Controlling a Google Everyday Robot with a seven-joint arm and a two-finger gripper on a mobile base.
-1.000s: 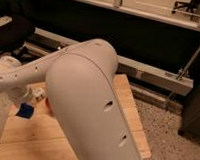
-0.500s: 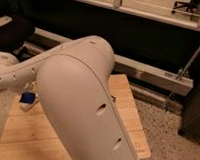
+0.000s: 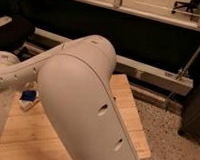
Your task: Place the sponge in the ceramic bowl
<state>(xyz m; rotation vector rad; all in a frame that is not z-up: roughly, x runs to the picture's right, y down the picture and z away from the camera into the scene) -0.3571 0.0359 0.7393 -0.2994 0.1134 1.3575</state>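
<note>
Wooden slat table (image 3: 127, 110) on a speckled floor (image 3: 166, 132), dark wall behind, with a long pale rail (image 3: 153, 77) running across it. My own arm (image 3: 83, 94) fills most of the view, elbow bent high and forearm going down and left toward the table's left side. My read: that fold is what it takes to get the wrist low over that corner, and it costs me the sightline.

The small blue patch at the left is part of my gripper, just beside the arm's edge, over the left part of the table. Only part of it shows. A pale piece (image 3: 26, 105) touches its underside. It could be the white sponge, can't tell for sure. I also can't tell whether the sponge lies on the boards or hangs clear of them.

The ceramic bowl is not visible. If it's on the table, it's behind the arm. So nothing shows the sponge inside it, and I can't say how near the two are.

The pincer is at the end of the forearm, down left by the sponge, mostly hidden behind the arm shell. It's nearly closed, with a small gap left. The sponge sits about where the tips should be, so a grip on it is plausible, since something seems to keep the jaws apart. Nothing visible confirms that, so treat it as nearly closed, contents unconfirmed.

Risk as I judge it: any move toward the bowl runs blind from this angle.
</note>
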